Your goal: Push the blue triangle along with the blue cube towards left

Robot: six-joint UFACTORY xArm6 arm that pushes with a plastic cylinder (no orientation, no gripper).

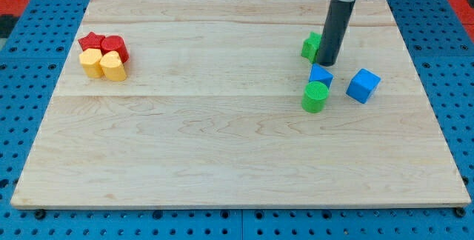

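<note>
The blue triangle (pixel 321 76) lies at the view's right, just above and touching a green cylinder (pixel 315 97). The blue cube (pixel 363 85) sits apart to its right. My tip (pixel 326 63) stands on the board just above the blue triangle, between it and a green block (pixel 311 45) on the tip's left. The dark rod rises from the tip to the view's top edge.
At the view's left, two red blocks (pixel 104 45) and two yellow blocks (pixel 103 65) form a tight cluster. The wooden board (pixel 222 151) lies on a blue pegboard surface.
</note>
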